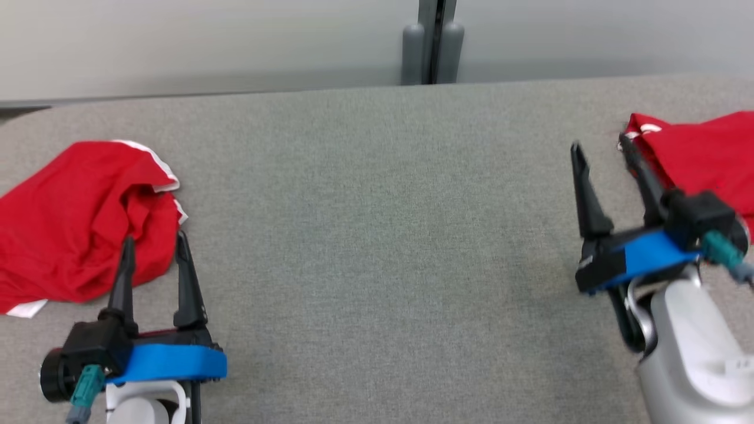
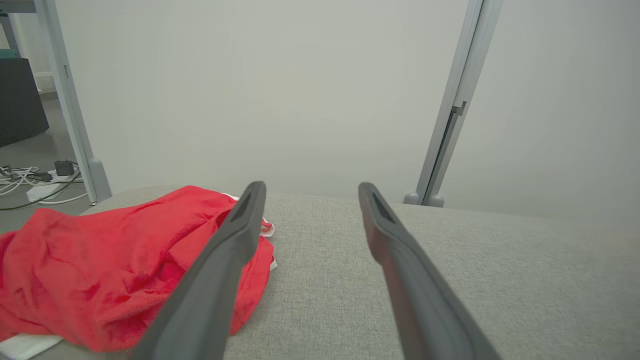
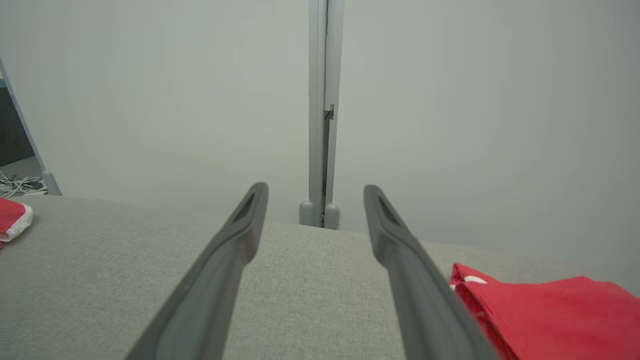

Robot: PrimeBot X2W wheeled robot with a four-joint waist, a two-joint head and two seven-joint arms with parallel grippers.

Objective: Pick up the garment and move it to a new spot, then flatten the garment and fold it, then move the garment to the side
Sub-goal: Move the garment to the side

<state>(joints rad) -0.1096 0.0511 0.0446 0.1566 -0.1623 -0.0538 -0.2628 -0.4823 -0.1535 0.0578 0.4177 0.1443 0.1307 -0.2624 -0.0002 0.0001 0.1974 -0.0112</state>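
Garments count two: crumpled red heap [image 1: 70, 212] by left gripper [image 1: 154, 238], red pile [image 1: 701, 153] by right gripper [image 1: 600, 142], both spread wide, empty.

Right garment [image 1: 701, 156] cut off by edge, right tool [image 1: 601, 145] blurred

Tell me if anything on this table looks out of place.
The left red garment lies bunched in a heap on the grey table, white trim showing. The right red garment looks flatter. Nothing looks spilled or damaged.
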